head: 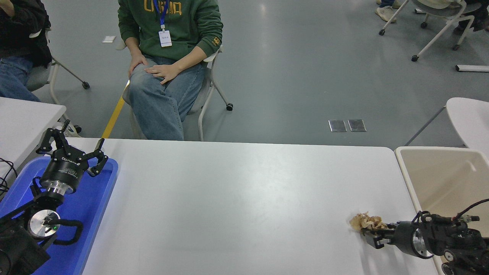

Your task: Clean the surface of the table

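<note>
Reaching in low from the right edge, the right pincer points leftward across the tabletop and has its fingers pressed around a crumpled tan wad, which looks like paper or a dry husk, though the view is too small to say which. The wad sits on the white surface near the tabletop's right end, with its left part sticking out free of the fingers. Behind the pincer, the right arm runs back toward the lower right corner, a thin cable arching above it. Just beside that arm, past the tabletop's right edge, stands a beige bin, open at the top. The tabletop itself fills the middle of the view, wide, matte white, with a soft sheen down its centre and a rounded far right corner. At its left end lies a blue tray, and above the tray hovers the left pincer, fingers spread wide and holding nothing, its arm coming up from the lower left corner. Left of the tray is the corner of a smaller white table. Beyond the far edge a person in a green sweatshirt and jeans sits on a white chair, both hands on one knee, well apart from the tabletop. Another seated person shows at the upper left corner.
</note>
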`<state>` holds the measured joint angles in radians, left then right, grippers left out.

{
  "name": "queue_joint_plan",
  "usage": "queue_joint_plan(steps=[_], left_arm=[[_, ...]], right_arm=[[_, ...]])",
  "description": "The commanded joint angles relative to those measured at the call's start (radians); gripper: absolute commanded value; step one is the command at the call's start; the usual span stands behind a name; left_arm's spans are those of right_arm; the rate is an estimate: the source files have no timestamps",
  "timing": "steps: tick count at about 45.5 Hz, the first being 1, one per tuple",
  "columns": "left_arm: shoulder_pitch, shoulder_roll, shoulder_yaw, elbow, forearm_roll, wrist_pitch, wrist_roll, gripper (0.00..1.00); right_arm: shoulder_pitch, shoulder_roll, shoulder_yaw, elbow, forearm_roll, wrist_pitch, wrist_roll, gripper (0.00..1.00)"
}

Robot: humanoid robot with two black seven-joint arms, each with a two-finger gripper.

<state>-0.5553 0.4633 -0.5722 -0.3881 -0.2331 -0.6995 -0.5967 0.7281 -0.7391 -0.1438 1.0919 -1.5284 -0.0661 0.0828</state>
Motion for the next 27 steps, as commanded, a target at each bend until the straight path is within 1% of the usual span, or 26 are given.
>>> queue_joint_plan(steps=[1,9,18,27], left_arm=[[0.0,0.0,0.0,0.0,0.0,0.0,0.0,1.0],[0.0,0.0,0.0,0.0,0.0,0.0,0.0,1.0],[0.0,0.0,0.0,0.0,0.0,0.0,0.0,1.0],[0.0,0.0,0.0,0.0,0.0,0.0,0.0,1.0]], right_arm=[[0.007,-0.075,0.042,0.04,0.028,0.048,0.0,0.0],[0.04,-0.186,0.061,0.146,0.05,0.078,0.0,0.0],[0.129,-0.328,0.062,0.267,0.086,0.121,0.002,0.0],[0.226,-0.485,0.064,0.365,0.129,0.199,0.005,0.0]])
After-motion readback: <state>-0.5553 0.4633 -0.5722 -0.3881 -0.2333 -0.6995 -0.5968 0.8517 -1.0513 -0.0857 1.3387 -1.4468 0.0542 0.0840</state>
